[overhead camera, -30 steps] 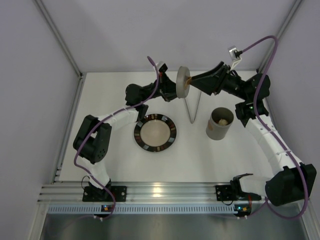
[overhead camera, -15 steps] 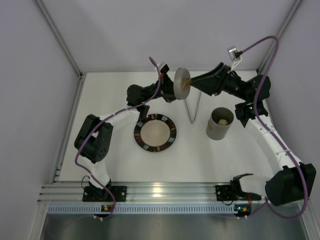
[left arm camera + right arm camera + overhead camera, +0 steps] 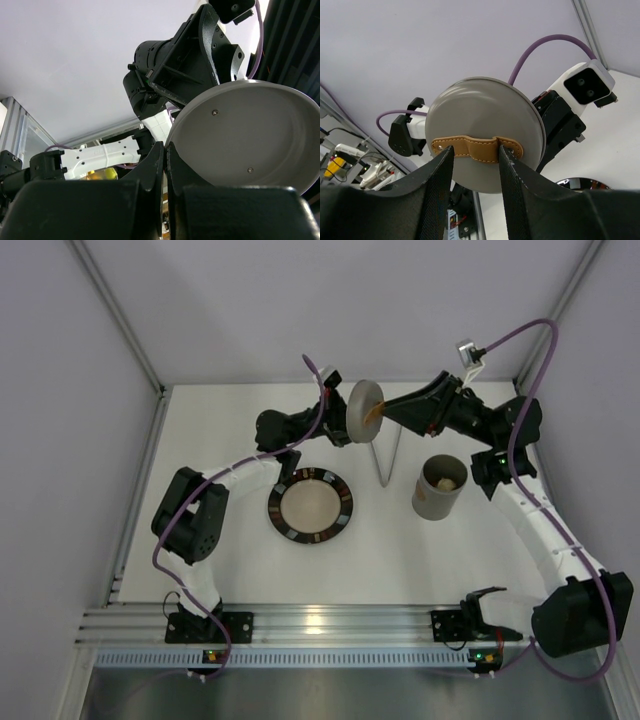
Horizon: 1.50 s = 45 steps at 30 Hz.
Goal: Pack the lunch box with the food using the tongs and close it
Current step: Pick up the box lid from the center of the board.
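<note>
Above the worktop [image 3: 230, 540], far side: round grey metal lid [image 3: 482, 125], rim clamped in my left pincer [image 3: 165, 150]; my right pincer [image 3: 475, 155] apart, astride its tan leather strap [image 3: 477, 148]. Advised: seat strap squarely before left releases. Nearby stands the grey cylindrical lunch box [image 3: 438, 495], open.

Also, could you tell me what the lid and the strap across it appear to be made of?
The lid looks like metal with a dull grey finish, brushed or painted: it has a thin rim, a soft sheen, and small fasteners showing on its underside. The strap looks like tan leather or an imitation of it, with a stitched edge.
</note>
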Available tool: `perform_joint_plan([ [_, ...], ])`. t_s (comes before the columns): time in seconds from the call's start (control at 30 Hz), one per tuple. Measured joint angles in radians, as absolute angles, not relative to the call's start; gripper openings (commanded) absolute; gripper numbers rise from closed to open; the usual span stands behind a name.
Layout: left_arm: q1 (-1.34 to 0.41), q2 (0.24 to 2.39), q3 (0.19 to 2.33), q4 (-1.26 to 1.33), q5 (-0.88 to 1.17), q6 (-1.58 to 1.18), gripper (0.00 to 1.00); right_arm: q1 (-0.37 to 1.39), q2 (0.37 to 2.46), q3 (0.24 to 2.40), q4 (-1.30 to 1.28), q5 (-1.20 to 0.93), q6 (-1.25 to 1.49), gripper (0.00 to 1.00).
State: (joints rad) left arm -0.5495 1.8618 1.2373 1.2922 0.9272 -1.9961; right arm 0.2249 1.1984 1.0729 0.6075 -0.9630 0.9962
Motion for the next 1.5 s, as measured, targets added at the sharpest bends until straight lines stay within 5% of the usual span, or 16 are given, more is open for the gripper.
perform_joint_plan([
  [1.03, -0.555, 1.864, 1.243, 1.316, 0.927, -1.996, 0.00, 0.229, 1.115, 1.082, 0.433, -1.011, 0.793, 0.40],
  [1.33, -0.558, 1.864, 1.243, 1.316, 0.927, -1.996, 0.00, 0.237, 1.121, 1.132, 0.297, -0.980, 0.683, 0.18],
  [1.5, -0.556, 1.869, 1.243, 1.315, 0.928, -1.996, 0.00, 0.245, 1.144, 1.141, 0.298, -0.976, 0.671, 0.18],
])
